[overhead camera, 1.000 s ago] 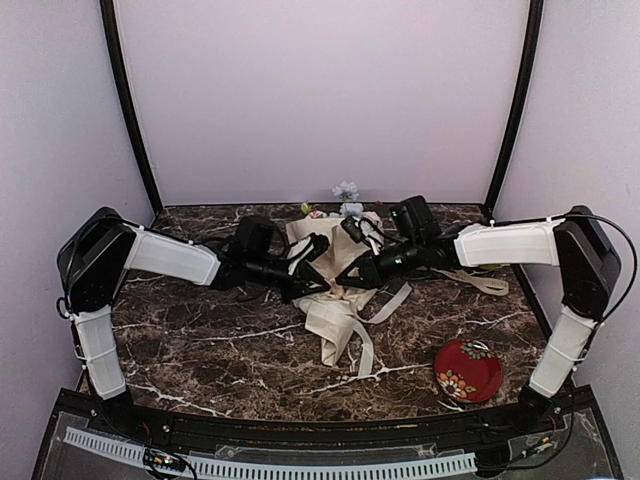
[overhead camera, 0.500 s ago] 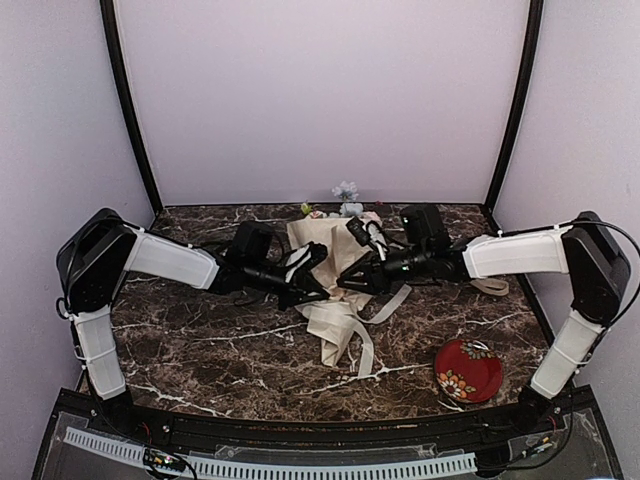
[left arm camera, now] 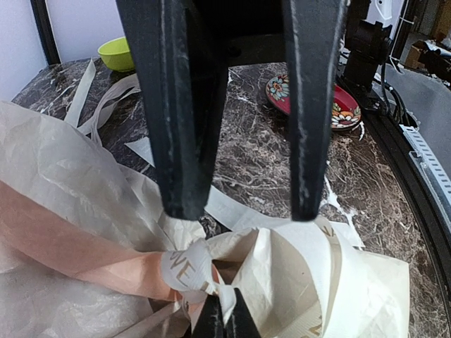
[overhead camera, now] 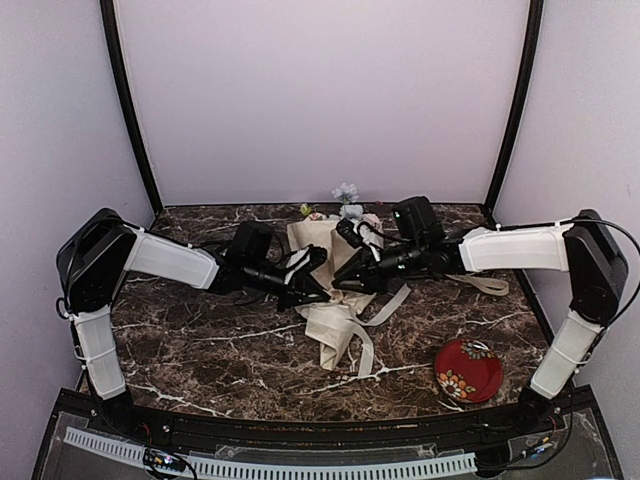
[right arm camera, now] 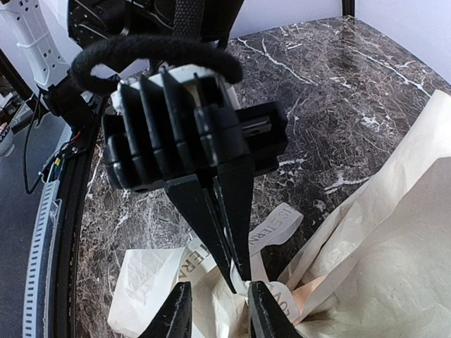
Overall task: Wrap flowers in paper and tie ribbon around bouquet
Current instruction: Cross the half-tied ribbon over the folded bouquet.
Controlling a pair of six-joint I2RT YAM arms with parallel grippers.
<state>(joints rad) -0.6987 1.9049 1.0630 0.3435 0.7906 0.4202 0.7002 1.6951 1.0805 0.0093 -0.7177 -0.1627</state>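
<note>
The bouquet's cream paper [overhead camera: 318, 238] lies mid-table, with the flowers [overhead camera: 346, 202] showing at its far end. The ribbon [left arm camera: 184, 267] is wound round the paper [left arm camera: 63, 183] at its narrow part, and a tail [overhead camera: 365, 345] trails toward the front. My left gripper [left arm camera: 224, 313] is shut on a ribbon strand just beside the knot. My right gripper [right arm camera: 218, 310] faces it, open, with one finger on each side of the left gripper [right arm camera: 238, 271] tip and the ribbon [right arm camera: 278, 229]. In the top view the left gripper [overhead camera: 318, 293] and right gripper [overhead camera: 343, 282] meet over the bouquet.
A red flowered plate [overhead camera: 468, 370] sits at the front right, also seen as the plate [left arm camera: 317, 102] in the left wrist view. A lime-green bowl [left arm camera: 118, 53] stands at the far side. A loose ribbon strip [overhead camera: 485, 283] lies under the right forearm.
My right gripper has edged left and closer to the knot, its jaws still apart. The left gripper has moved slightly toward the front, holding the ribbon.
</note>
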